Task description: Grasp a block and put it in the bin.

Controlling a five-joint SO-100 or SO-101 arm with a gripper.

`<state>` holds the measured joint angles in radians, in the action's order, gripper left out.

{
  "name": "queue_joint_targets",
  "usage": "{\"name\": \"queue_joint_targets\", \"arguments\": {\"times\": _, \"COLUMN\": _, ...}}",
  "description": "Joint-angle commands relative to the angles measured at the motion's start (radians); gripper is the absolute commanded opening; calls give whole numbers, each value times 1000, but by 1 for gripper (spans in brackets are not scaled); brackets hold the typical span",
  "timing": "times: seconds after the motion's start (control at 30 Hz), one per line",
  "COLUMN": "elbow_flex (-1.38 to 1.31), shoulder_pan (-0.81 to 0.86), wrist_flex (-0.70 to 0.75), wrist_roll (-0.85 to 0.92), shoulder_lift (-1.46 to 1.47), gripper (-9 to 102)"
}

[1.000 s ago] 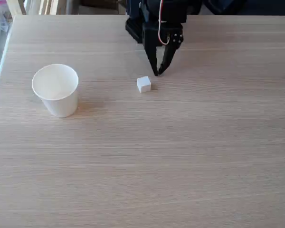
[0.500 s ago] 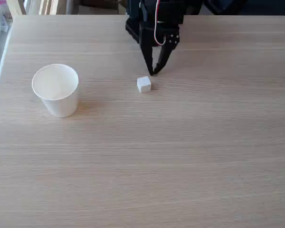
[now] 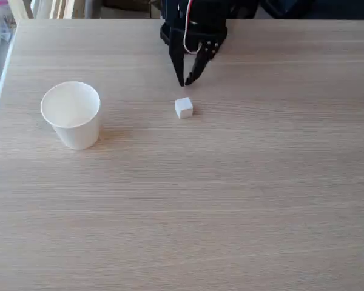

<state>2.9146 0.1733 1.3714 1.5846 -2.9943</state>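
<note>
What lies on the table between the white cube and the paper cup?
Nothing: in the fixed view, only bare wooden table separates the cube from the cup. The claw hangs beyond the cube, outside that stretch.

fixed view | high, angled down | faces arm across table [image 3: 242,200]

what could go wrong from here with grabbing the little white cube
1. The black two-finger gripper hangs just beyond the small white cube with its fingertips nearly together; descending like that would likely push the cube rather than straddle it.
2. The cube is tiny and sits loose on the smooth wooden table, so an off-centre pinch may squirt it away.
3. The white paper cup looks light; a low carry could tip it.
</note>
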Motion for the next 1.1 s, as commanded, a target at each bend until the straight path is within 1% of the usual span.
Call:
{"name": "queue_joint_targets", "arguments": {"times": 0.0, "elbow_flex": -107, "shoulder_pan": 31, "wrist_flex": 57, "wrist_roll": 15, "shoulder_lift": 51, "gripper": 5}}
{"name": "queue_joint_targets", "arguments": {"times": 0.17, "elbow_flex": -236, "shoulder_pan": 49, "wrist_flex": 130, "wrist_roll": 40, "shoulder_lift": 141, "gripper": 10}}
{"name": "queue_joint_targets", "arguments": {"times": 0.33, "elbow_flex": -308, "shoulder_pan": 49, "wrist_flex": 123, "wrist_roll": 107, "shoulder_lift": 267, "gripper": 16}}
{"name": "queue_joint_targets", "arguments": {"times": 0.47, "elbow_flex": -308, "shoulder_pan": 55, "wrist_flex": 41, "wrist_roll": 206, "shoulder_lift": 356, "gripper": 20}}
{"name": "queue_joint_targets", "arguments": {"times": 0.6, "elbow_flex": -293, "shoulder_pan": 63, "wrist_flex": -61, "wrist_roll": 210, "shoulder_lift": 422, "gripper": 23}}
{"name": "queue_joint_targets", "arguments": {"times": 0.73, "elbow_flex": -273, "shoulder_pan": 64, "wrist_flex": -167, "wrist_roll": 245, "shoulder_lift": 454, "gripper": 24}}
{"name": "queue_joint_targets", "arguments": {"times": 1.07, "elbow_flex": -264, "shoulder_pan": 86, "wrist_flex": -249, "wrist_roll": 295, "shoulder_lift": 509, "gripper": 24}}
